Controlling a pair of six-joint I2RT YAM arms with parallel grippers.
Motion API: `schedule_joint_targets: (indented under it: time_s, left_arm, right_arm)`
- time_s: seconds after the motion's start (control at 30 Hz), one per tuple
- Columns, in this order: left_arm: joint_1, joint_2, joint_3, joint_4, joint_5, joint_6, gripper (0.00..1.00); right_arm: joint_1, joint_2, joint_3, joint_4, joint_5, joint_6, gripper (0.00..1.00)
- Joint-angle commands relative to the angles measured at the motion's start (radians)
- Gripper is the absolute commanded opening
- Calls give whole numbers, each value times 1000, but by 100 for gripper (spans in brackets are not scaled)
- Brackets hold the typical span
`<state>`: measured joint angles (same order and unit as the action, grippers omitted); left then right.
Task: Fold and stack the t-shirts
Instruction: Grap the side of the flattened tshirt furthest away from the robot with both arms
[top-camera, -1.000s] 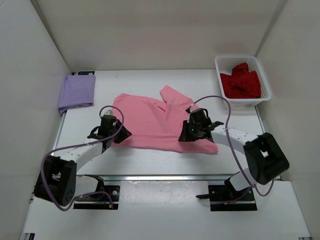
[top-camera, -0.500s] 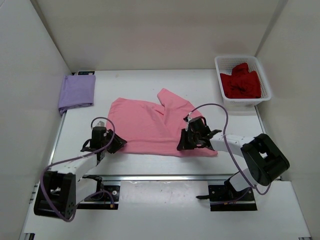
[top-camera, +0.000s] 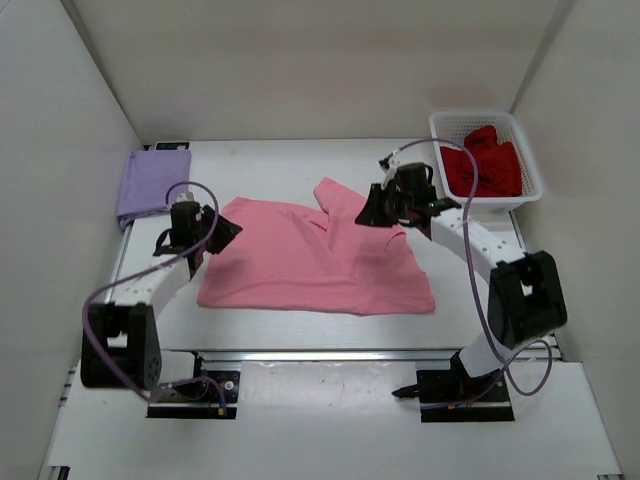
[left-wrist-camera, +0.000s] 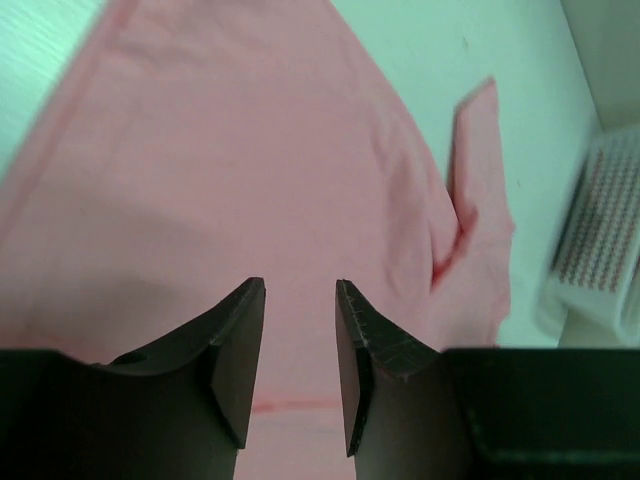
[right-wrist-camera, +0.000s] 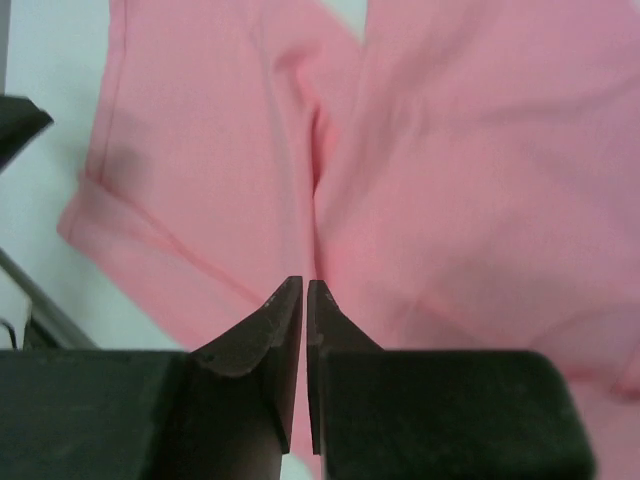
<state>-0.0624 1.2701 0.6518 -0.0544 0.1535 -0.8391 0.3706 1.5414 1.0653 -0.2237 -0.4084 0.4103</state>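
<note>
The pink shirt (top-camera: 315, 258) lies spread across the middle of the tabletop (top-camera: 270, 165), one sleeve pointing toward the top of the frame. The left hand (top-camera: 213, 232) hangs over its upper left corner, fingers parted with nothing between them. The right hand (top-camera: 370, 212) is over the upper right sleeve, fingers almost touching. It seems to grip nothing, though the slit is thin. A folded purple shirt (top-camera: 153, 183) lies at upper left. The dark red shirt (top-camera: 482, 165) sits crumpled in the basket (top-camera: 472, 115) at upper right.
</note>
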Motion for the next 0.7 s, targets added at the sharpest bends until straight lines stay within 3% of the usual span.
schedule_joint_targets:
  time_s: [0.0,0.13,0.27,0.5,0.57,0.6,0.67]
  left_arm:
    - [42,144,106,30,-57,5,45]
    - [45,305,271,-12,-141,29,44]
    - [59,452,438,-47,-173,32,46]
    - [102,636,682,-177,-236,133,59]
    - [105,681,742,-228,-229,172,60]
    - [104,705,768,-255,-230,193,60]
    - [101,730,801,-285,-233,225,58]
  right_arm:
    - [-39,165,169,-32,-3,-85,5]
    - [-90,377,402,-61,-21,-103,6]
    - [-108,613,722,-169,11,-156,17]
    - [-104,978,1206,-363,27,-192,40]
    - [-110,1095,1449,-431,8,-189,46]
    - [-119,1146,1510,-468,-10,-174,48]
    - [-114,1134,1440,-402,-52,-134,50]
